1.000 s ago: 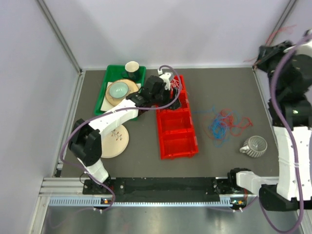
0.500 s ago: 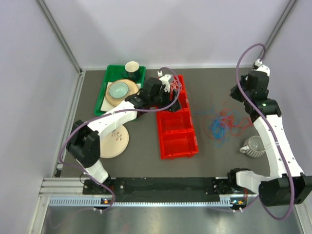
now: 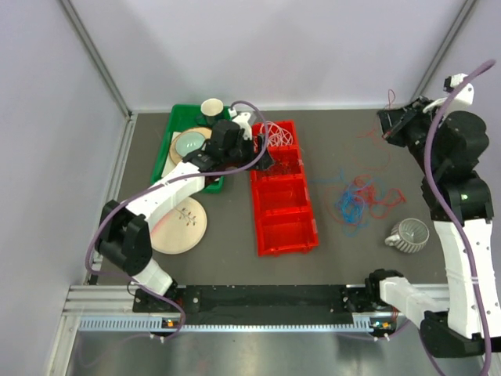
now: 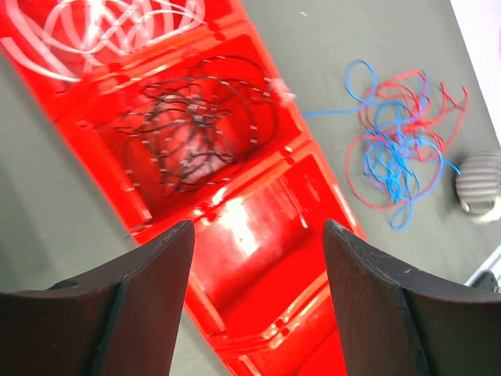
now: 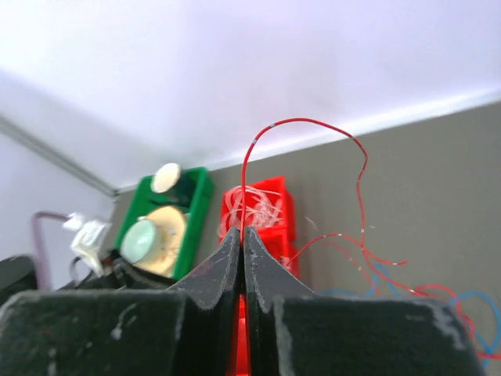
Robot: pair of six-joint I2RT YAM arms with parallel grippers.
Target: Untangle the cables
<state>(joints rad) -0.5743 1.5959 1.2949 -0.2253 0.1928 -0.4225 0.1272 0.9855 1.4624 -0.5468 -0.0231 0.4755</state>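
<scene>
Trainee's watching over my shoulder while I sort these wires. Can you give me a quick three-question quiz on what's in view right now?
1. True or false: the right gripper is shut on a red wire.
2. Which wires lie in the red bin compartment next to the white wires? A blue, B black, C red.
3. Fill in: the loose tangle to the right of the bin is made of red and ____ wires.

Key
1. True.
2. B, the black wires.
3. Blue.
</scene>
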